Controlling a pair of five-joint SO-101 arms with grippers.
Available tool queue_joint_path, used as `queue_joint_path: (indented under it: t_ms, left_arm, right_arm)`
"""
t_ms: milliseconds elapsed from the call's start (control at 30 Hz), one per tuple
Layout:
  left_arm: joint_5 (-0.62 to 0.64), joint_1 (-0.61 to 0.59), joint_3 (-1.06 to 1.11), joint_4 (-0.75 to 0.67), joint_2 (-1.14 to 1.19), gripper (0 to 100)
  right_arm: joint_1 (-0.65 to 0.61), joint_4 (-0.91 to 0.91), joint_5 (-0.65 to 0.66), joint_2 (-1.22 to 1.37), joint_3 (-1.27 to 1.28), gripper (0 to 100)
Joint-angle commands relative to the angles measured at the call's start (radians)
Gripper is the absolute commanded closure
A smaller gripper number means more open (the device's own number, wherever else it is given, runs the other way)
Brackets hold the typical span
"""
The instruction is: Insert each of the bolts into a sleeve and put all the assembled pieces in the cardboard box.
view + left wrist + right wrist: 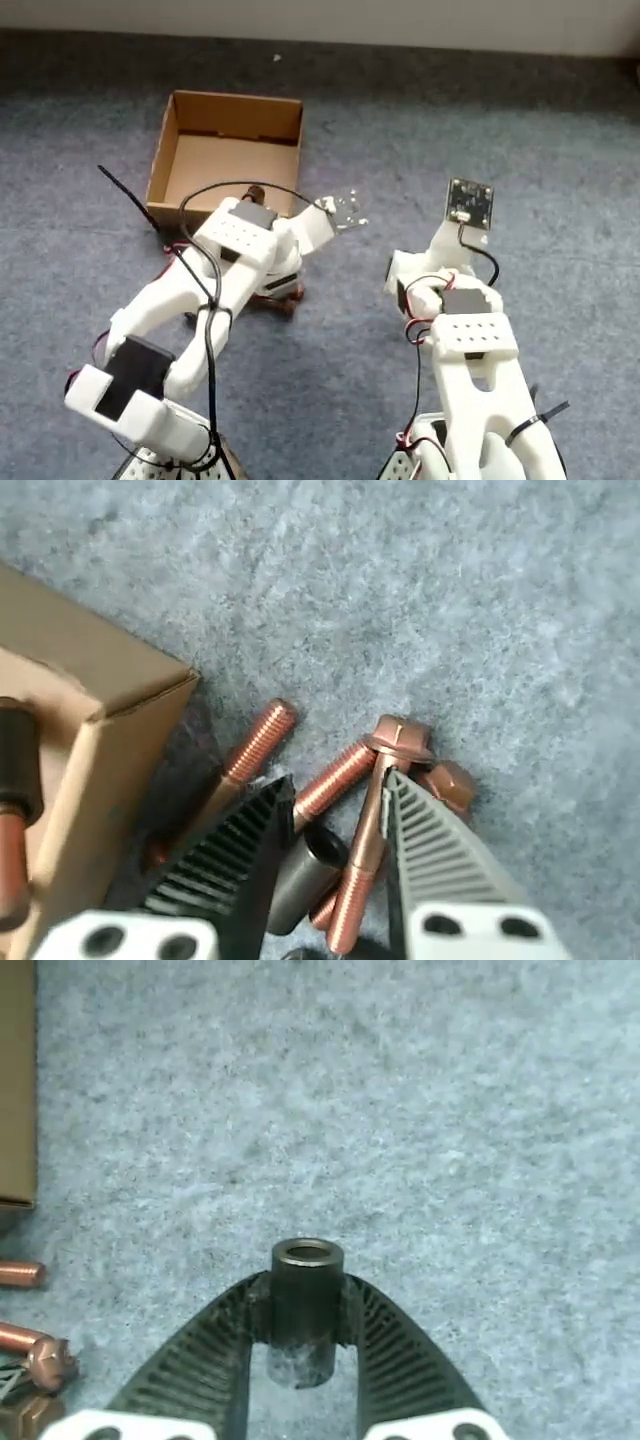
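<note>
My right hand is clenched on a sleeve, its open end clear, I judge, to receive a bolt, while my left hand hangs released astride the bolts heaped on the carpet beside the box.

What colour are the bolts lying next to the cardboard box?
Copper-coloured; the bolts show best in the left wrist view.
</note>
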Motion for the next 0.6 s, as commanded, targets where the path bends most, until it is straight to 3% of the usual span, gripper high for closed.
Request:
queue_joint_path:
  t_ms: [0,333,567]
  left_arm:
    - [-0.020,0.015,-0.081,-0.006,0.091,85]
    - [-0.012,0.015,-0.088,-0.003,0.067,85]
    - [0.020,0.038,-0.087,0.101,-0.077,85]
  right_arm:
    - [0.008,-0.022,-0.008,-0.033,-0.005,99.5]
    - [0.007,-0.022,-0.008,-0.033,-0.005,99.5]
    - [0.007,-0.022,-0.008,-0.033,-0.005,99.5]
